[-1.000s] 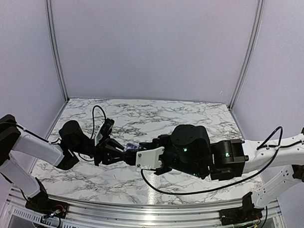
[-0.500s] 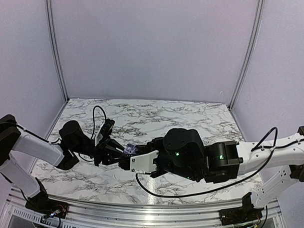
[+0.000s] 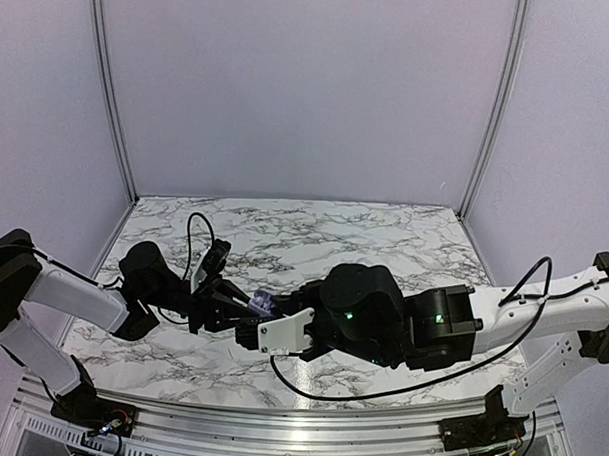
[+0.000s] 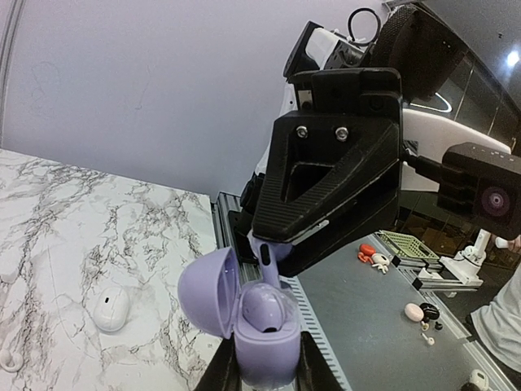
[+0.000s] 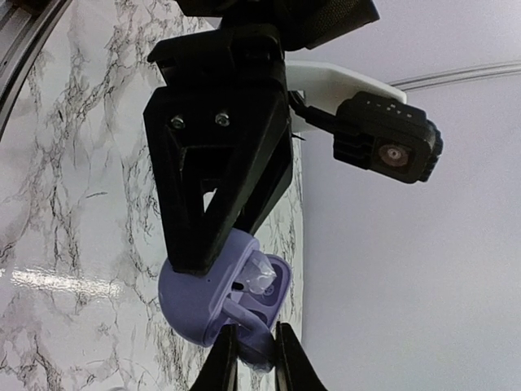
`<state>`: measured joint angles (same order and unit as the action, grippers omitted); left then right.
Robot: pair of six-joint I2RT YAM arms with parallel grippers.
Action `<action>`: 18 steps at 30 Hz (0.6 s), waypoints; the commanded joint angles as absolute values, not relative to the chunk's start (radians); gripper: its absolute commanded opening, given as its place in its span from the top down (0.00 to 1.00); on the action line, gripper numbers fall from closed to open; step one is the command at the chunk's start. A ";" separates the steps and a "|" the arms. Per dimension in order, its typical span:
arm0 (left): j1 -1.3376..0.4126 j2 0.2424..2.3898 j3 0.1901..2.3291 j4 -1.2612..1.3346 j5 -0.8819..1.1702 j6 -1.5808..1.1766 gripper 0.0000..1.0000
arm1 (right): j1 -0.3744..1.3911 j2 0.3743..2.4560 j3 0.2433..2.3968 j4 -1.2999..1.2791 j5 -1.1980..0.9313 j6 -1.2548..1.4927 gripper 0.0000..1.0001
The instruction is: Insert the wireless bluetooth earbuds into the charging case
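**Marble tabletop (image 3: 384, 231), earbud right at the case**

I've got the left claw (image 4: 267, 362) clamped on the open lilac charging case (image 4: 264, 326), centre-left in my overhead view. The right claw (image 5: 248, 346) is pinched tight on a lilac earbud (image 4: 264, 254) at the case's mouth. A white case (image 4: 111, 309) lies lower left in the left wrist view.

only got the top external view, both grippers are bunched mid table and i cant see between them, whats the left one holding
Observer: The left gripper is clamped on a lilac rounded plastic charging case, lid hinged open.
Operator: and the right one
Observer: The right gripper is shut on a small lilac earbud, held right at the case's open mouth.
Operator: anything else lying around
Observer: The left wrist view shows a white rounded case lying on the marble table, apart from both grippers.
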<state>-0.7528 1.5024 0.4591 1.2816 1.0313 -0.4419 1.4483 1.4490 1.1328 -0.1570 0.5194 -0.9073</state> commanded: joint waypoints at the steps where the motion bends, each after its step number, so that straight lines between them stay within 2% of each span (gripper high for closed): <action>1: -0.753 1.504 0.497 1.289 1.029 -0.443 1.00 | 1.468 1.444 1.164 -0.184 0.505 -0.918 0.92; 8: -0.753 1.500 0.496 1.289 1.024 -0.438 1.00 | 1.476 1.443 1.161 -0.188 0.448 -0.923 0.88; 18: -0.753 1.491 0.488 1.289 1.017 -0.420 1.00 | 1.479 1.445 1.164 -0.182 0.448 -0.914 0.71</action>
<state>-0.7559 1.5032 0.4686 1.2636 1.0309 -0.4370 1.4631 1.4483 1.1343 -0.1623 0.4690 -0.9188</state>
